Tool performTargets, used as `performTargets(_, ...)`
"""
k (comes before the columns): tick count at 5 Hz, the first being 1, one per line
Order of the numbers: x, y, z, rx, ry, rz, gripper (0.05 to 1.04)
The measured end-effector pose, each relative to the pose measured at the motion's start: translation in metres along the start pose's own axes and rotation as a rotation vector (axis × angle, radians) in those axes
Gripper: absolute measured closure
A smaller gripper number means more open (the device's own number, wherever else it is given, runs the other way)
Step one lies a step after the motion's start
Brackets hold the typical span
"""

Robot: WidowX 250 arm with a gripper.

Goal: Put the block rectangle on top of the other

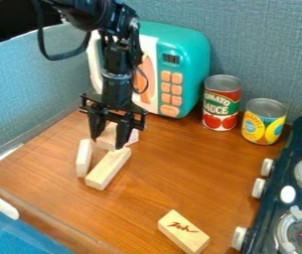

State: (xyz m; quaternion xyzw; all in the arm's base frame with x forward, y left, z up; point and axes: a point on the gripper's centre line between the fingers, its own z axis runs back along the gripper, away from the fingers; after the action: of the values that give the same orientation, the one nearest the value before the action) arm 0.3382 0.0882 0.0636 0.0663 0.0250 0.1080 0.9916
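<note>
Black and two-fingered, the gripper point(109, 143) hangs over the back left part of the tabletop point(180, 173), its fingers apart, a pale wooden block point(106, 135) showing between them. Just in front, a long block point(109, 168) lies beside a narrow whitish block point(84, 158). Well apart, a block with a red marking point(184, 232) lies toward the stove point(286, 181) at the tabletop's right edge, two cans point(221, 102) standing farther back

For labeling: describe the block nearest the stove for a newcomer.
Start at the dark stove, picture right. Left of its lowest knob lies a pale wooden block. Unlike the blocks by the gripper, it carries red writing.
</note>
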Motion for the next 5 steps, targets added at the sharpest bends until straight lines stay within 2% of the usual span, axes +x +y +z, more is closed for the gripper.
performTargets(1, -0.006, 0.005, -0.033, 0.066, 0.129, 0.0, 0.509)
performTargets(3, -0.013, 0.01, -0.043, 0.102, 0.171, -0.031, 0.509)
performTargets(4, -0.013, 0.008, -0.043, 0.092, 0.161, -0.032, 0.509)
performTargets(5, -0.013, 0.007, -0.043, 0.049, 0.149, -0.026, 0.509)
